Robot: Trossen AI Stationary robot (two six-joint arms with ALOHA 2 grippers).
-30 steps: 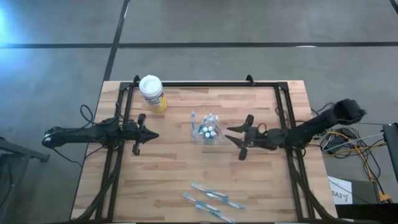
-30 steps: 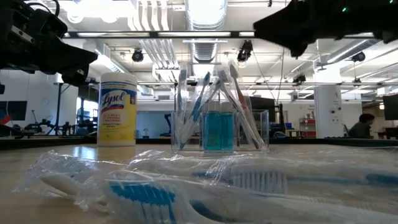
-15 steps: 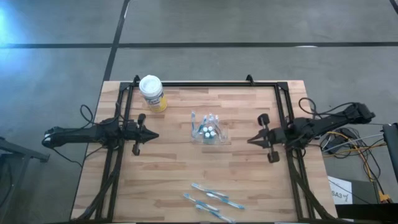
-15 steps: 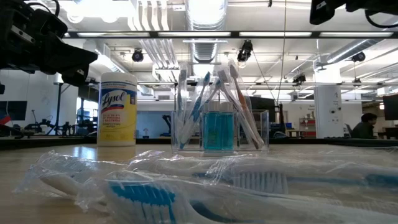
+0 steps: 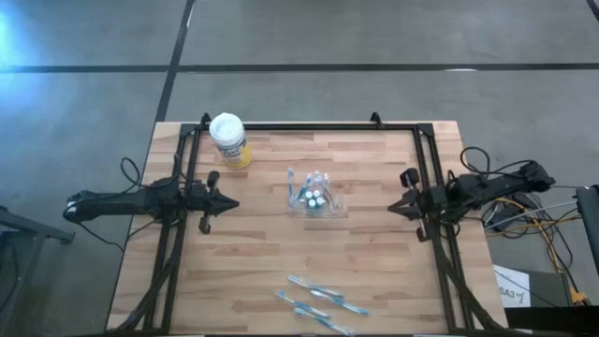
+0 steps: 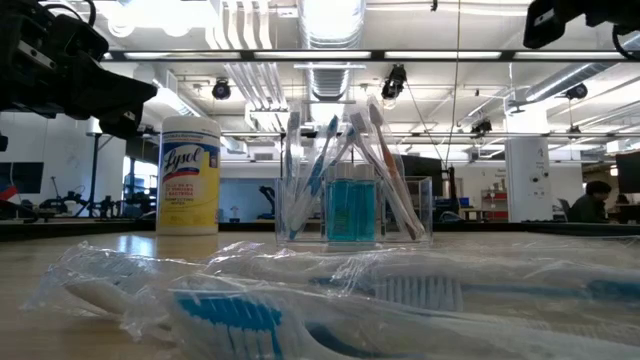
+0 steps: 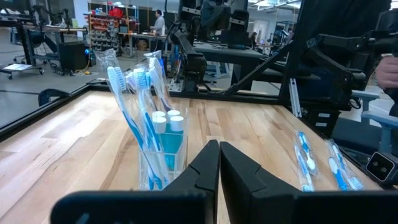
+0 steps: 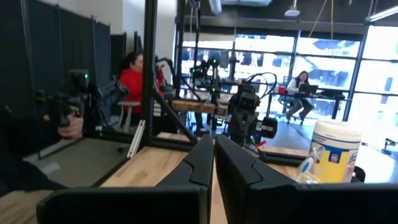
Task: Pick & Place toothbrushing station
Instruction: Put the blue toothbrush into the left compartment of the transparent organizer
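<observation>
A clear holder (image 5: 314,197) stands upright on its base mid-table, with blue-and-white toothbrushes (image 7: 134,106) and small white-topped tubes (image 7: 168,120) standing inside it; it also shows in the low view (image 6: 352,205). Several wrapped toothbrushes (image 5: 318,301) lie flat near the table's near edge (image 6: 300,300). My left gripper (image 5: 234,203) is shut and level, left of the holder and apart from it, with nothing in it (image 7: 219,168). My right gripper (image 5: 391,208) is shut, near the table's right edge, far from the holder, also with nothing between its fingers (image 8: 213,158).
A yellow canister with a white lid (image 5: 227,139) stands at the far left of the table (image 6: 189,175). A black frame (image 5: 309,125) runs around the table's edges. People (image 8: 130,84) are in the room beyond the table.
My right gripper has drawn back from beside the holder toward the table's right edge, rising and tipping up to about level. Its fingers, spread apart a second ago, have shut on nothing. The holder and toothbrushes stay where they were.
</observation>
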